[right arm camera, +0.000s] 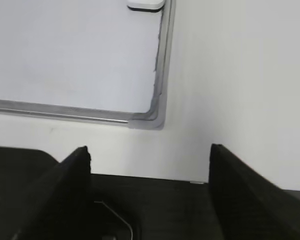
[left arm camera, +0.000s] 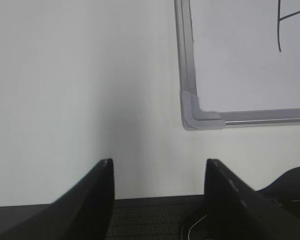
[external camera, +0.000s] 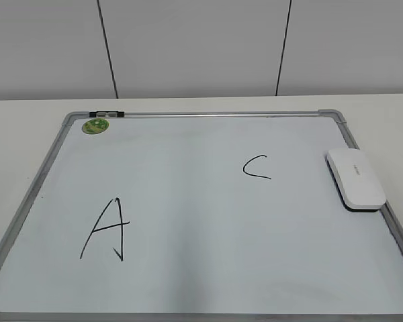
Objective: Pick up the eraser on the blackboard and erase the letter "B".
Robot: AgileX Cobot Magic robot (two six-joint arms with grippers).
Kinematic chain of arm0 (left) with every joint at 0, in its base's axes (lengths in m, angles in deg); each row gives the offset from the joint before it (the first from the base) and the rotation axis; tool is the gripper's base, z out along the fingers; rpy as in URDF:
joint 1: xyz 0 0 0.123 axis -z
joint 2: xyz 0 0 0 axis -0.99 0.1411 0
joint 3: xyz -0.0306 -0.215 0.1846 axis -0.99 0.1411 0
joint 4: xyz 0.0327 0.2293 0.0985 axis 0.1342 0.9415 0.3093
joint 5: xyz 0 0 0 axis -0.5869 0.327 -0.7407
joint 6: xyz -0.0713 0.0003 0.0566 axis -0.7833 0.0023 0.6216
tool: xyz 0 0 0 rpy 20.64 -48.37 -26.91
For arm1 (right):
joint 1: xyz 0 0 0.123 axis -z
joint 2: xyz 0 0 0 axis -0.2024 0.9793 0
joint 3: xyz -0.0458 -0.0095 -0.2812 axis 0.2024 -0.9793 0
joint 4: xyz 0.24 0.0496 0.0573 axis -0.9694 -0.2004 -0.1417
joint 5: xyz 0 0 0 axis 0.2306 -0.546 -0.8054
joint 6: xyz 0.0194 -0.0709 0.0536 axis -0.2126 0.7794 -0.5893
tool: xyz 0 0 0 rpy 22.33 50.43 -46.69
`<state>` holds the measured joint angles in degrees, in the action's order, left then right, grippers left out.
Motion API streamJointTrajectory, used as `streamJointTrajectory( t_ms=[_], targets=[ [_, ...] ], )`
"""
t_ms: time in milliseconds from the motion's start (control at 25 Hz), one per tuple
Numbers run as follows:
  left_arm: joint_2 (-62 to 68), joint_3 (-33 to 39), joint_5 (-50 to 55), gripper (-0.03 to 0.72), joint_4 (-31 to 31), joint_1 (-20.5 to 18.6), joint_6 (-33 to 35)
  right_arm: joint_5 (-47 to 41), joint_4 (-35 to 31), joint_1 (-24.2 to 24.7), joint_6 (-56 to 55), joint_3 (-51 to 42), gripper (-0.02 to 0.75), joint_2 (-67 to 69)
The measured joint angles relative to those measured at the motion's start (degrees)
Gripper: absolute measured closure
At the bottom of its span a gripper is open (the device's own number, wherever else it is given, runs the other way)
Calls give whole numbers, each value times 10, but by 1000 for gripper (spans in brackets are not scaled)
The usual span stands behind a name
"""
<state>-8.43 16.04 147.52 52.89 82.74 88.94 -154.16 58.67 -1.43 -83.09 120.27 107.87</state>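
The blackboard [external camera: 188, 221] is a pale board in a silver-grey frame, lying flat on the table. The white eraser [external camera: 354, 178] rests on its right edge, next to a black letter "C" [external camera: 256, 168]. A large "A" [external camera: 106, 229] is at the lower left. No letter "B" shows on the board. Neither gripper shows in the exterior view. My left gripper [left arm camera: 158, 167] is open and empty over the table's near edge, left of the board's near-left corner [left arm camera: 197, 116]. My right gripper [right arm camera: 149, 152] is open and empty near the board's near-right corner [right arm camera: 152, 117]; the eraser's end [right arm camera: 146, 5] shows at the top.
A round green magnet [external camera: 95, 125] and a small black clip [external camera: 107, 114] sit at the board's far-left corner. White table surrounds the board; a pale panelled wall stands behind. The table's dark front edge lies under both grippers.
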Motion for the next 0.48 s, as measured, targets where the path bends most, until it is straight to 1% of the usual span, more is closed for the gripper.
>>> streamJointTrajectory(
  t_ms=[160,240,480],
  targets=[
    [0,0,-1,254,0,0,0,29,35,0,0,-19,197,-23],
    [0,0,-1,254,0,0,0,49,35,0,-1,-31,197,-24],
    [0,0,-1,254,0,0,0,60,34,0,1,-63,197,-24]
  ],
)
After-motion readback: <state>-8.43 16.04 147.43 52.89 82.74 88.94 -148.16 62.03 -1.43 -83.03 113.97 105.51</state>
